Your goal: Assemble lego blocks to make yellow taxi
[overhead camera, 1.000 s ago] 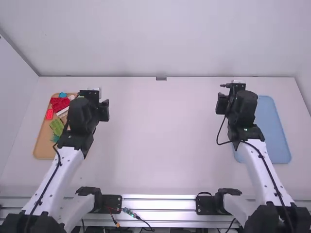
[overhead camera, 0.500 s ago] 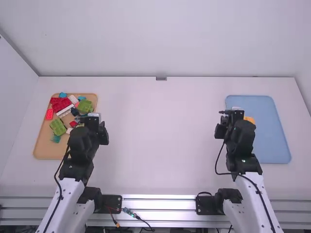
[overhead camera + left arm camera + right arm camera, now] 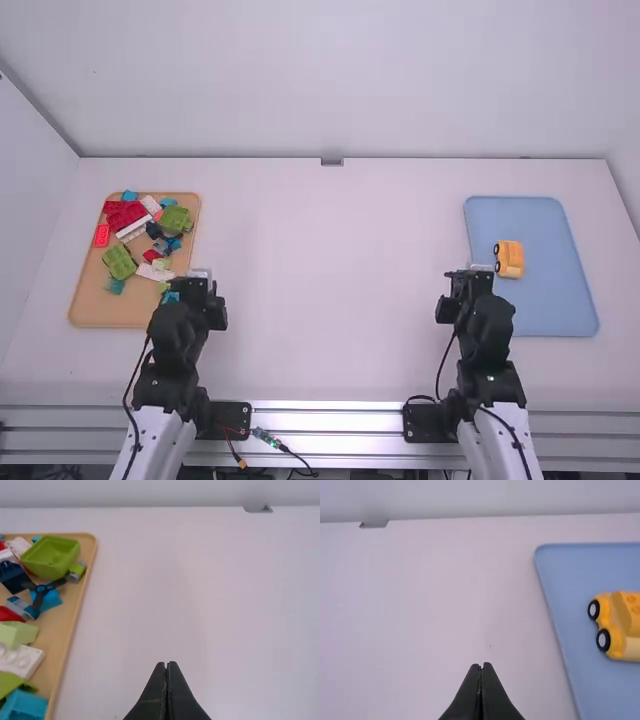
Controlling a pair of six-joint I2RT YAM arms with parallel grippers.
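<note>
A yellow toy taxi (image 3: pixel 509 259) with black wheels lies on the blue tray (image 3: pixel 550 310); the right wrist view shows the taxi (image 3: pixel 622 625) with two wheels facing the tray's near-centre edge. My right gripper (image 3: pixel 468 272) is left of the taxi, apart from it; seen from its wrist, the right gripper (image 3: pixel 481 665) is shut on nothing. At the tan tray's right edge stands my left gripper (image 3: pixel 190 282); in its wrist view the left gripper (image 3: pixel 167 665) is shut with nothing held, over bare table.
The tan tray (image 3: pixel 88 300) at the left holds several loose pieces: red bricks (image 3: pixel 126 214), green parts (image 3: pixel 119 261), white and blue ones. A wide stretch of white table (image 3: pixel 330 280) lies between the two trays. A wall stands behind the table.
Both arms have drawn back toward their bases, down the view. The taxi, hidden at first and then partly showing, is now uncovered, as are more pieces on the tan tray.
</note>
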